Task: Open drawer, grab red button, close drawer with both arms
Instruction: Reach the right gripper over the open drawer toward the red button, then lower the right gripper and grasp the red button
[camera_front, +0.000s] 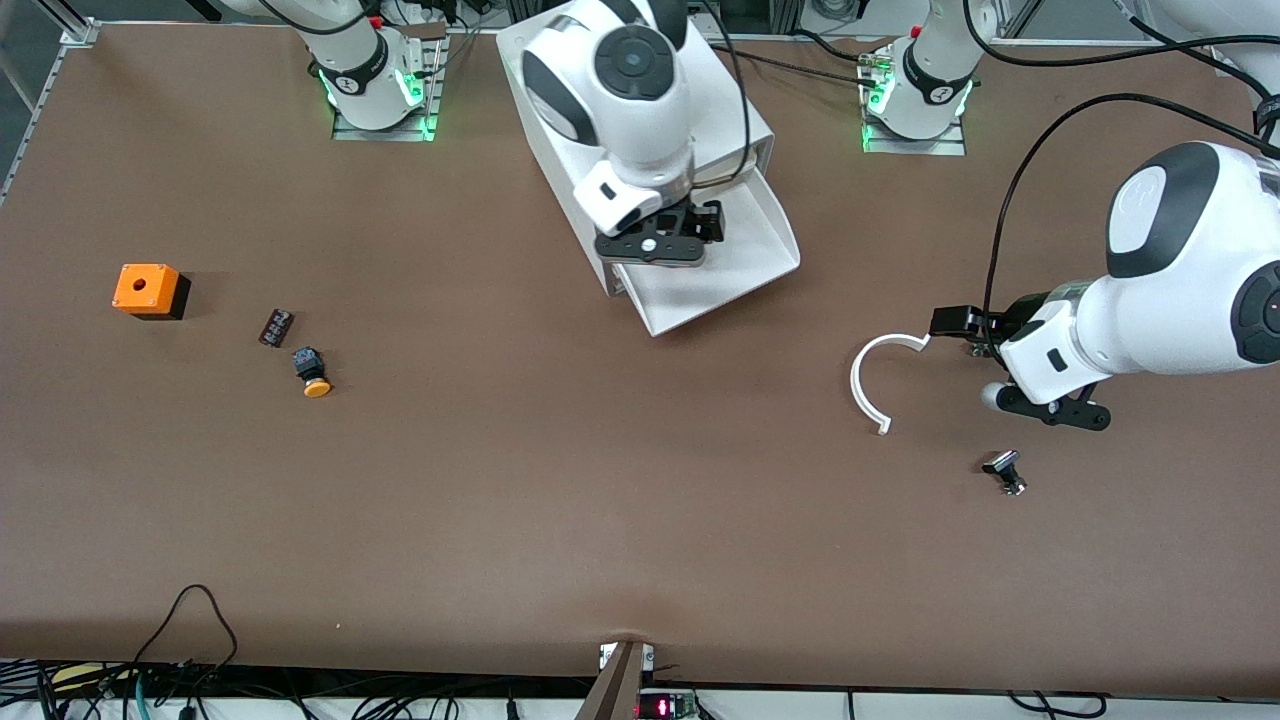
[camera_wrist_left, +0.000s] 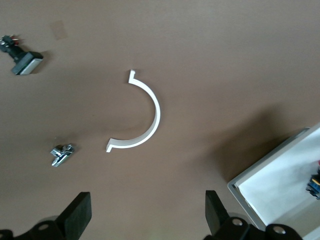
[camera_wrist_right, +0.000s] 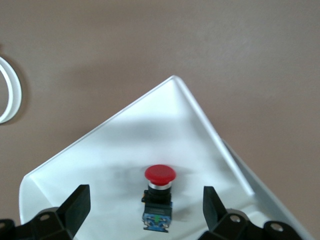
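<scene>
a brown table (camera_front: 500, 500) runs to a cabled front edge. the drawer (camera_front: 745, 265) stands pulled out of the white cabinet (camera_front: 560, 150) at the robots' edge. the red-capped button (camera_wrist_right: 159, 196) lies inside it, under the wide-open right gripper (camera_wrist_right: 145, 210). the left gripper (camera_wrist_left: 145, 220), also wide open, hangs above a white half-ring (camera_front: 875, 380).

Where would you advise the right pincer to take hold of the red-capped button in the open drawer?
Probably the black-and-bluish body under the cap, from straight above: the button lies on its side in the drawer, and the open right pincer is still well above it.
</scene>
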